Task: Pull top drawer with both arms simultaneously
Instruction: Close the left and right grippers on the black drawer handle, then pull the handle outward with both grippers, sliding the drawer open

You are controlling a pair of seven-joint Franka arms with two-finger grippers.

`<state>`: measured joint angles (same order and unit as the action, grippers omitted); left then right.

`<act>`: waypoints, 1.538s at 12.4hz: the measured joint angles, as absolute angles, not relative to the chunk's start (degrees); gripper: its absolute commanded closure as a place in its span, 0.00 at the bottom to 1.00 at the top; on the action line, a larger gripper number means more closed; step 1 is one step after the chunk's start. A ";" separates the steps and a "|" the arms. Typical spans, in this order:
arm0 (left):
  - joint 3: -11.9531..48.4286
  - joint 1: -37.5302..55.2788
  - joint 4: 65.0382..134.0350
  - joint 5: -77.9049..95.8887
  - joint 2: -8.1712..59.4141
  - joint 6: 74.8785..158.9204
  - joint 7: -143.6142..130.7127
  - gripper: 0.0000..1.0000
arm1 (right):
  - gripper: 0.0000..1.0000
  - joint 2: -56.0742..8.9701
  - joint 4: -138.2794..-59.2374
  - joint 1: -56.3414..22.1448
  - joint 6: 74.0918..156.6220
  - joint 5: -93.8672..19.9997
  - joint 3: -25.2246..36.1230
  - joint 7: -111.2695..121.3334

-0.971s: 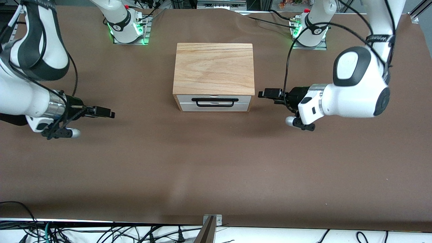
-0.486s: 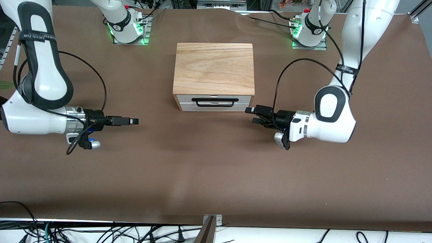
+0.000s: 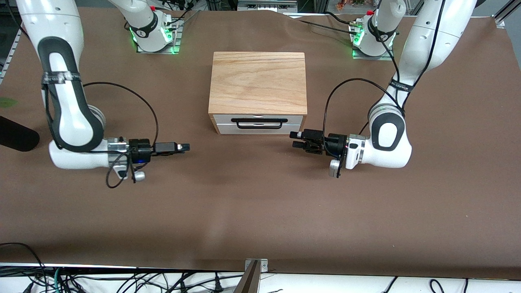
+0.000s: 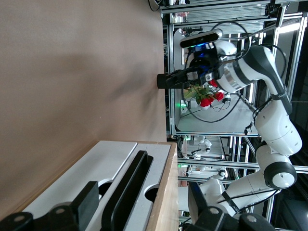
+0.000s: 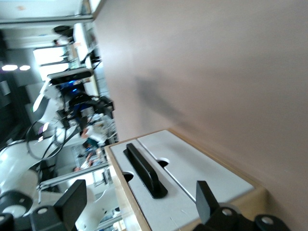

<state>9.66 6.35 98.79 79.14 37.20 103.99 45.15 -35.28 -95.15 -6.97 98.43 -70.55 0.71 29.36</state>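
The top drawer [image 3: 259, 119] is closed, its white front and black bar handle [image 3: 259, 123] facing the front camera under the oak-topped box [image 3: 258, 81]. My left gripper [image 3: 294, 139] is open and empty, well above the table just off the drawer front's corner toward the left arm's end. Its wrist view shows the handle [image 4: 127, 185] between its fingers [image 4: 89, 202]. My right gripper [image 3: 185, 146] is open and empty, well above the table toward the right arm's end, apart from the box. Its wrist view shows the drawer front [image 5: 160, 212] and handle [image 5: 144, 173].
The arm bases [image 3: 154, 34] [image 3: 372, 36] stand at the table's back edge with green lights. A black object [image 3: 16, 138] lies at the table edge by the right arm. A metal bracket [image 3: 252, 274] sits at the near edge. The right gripper also shows in the left wrist view [image 4: 173, 79].
Both arms have come down and swung inward. The right gripper has moved toward the box. The left gripper has moved nearer the front camera and toward the drawer's corner. The drawer has not moved.
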 measured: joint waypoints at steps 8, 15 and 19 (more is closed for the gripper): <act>9.87 9.31 102.66 83.76 41.50 105.43 52.41 0.58 | 0.00 -38.42 -99.35 -11.07 97.42 -84.12 -2.52 44.79; 12.96 9.41 104.41 83.93 40.70 104.85 52.80 0.96 | 0.00 -42.47 -103.73 -14.83 94.02 -91.73 -2.67 57.65; 12.97 9.37 104.83 84.01 40.59 105.38 53.69 1.00 | 0.16 -42.47 -104.18 -15.35 92.39 -93.26 -2.77 58.18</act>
<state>12.97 9.37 104.83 84.01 40.59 105.38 53.69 -42.47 -104.18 -15.35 92.39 -93.26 -2.77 58.18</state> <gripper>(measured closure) 0.815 0.018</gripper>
